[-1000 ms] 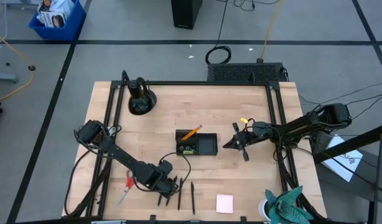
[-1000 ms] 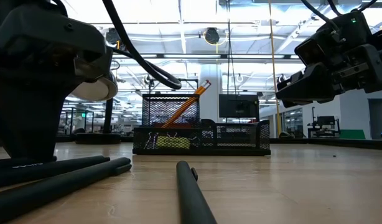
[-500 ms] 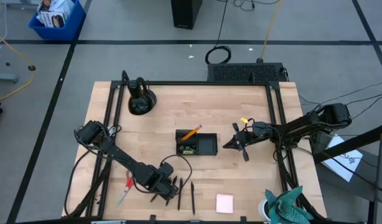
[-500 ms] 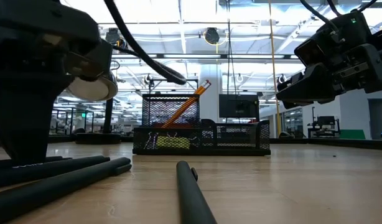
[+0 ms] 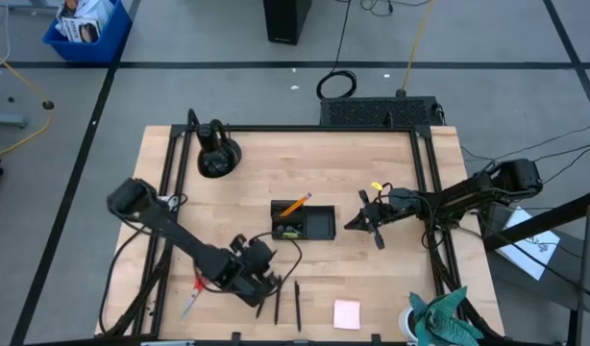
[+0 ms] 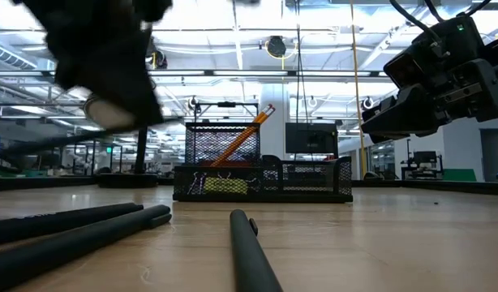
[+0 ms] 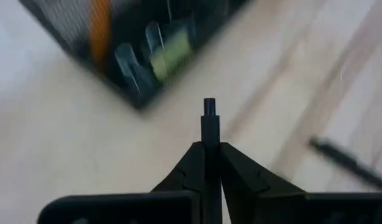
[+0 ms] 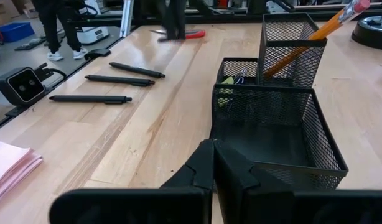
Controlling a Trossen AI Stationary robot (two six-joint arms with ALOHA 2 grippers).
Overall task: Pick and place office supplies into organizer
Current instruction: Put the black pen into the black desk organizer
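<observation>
Three thin black pens (image 8: 110,81) are seen lying on the wooden desk (image 5: 372,183) in the right wrist view, at the left of that frame. A fourth thin black pen (image 7: 209,124) is clamped between the narrow fingers of the left tool (image 7: 209,163), its tip projecting forward. A second ago this tool stood low over the pen cluster at the lower middle of the high view with its fingers wide; it has since closed and lifted, and in the low view the arm is now raised and blurred at upper left. The pick is judged complete, with carriage to the black mesh organizer (image 5: 304,222) as the step in hand. That organizer sits at the centre of the high view, with an orange pencil (image 5: 295,205) leaning in its tall cup. The right tool (image 5: 357,223) is closed on nothing and waits just right of the organizer.

The red-handled scissors (image 5: 194,293) lie at lower left and the square pink notepad (image 5: 347,313) at the lower edge. The left wrist view is motion-blurred, so the organizer's contents are hard to make out. How much pen is hidden inside the grip cannot be told.
</observation>
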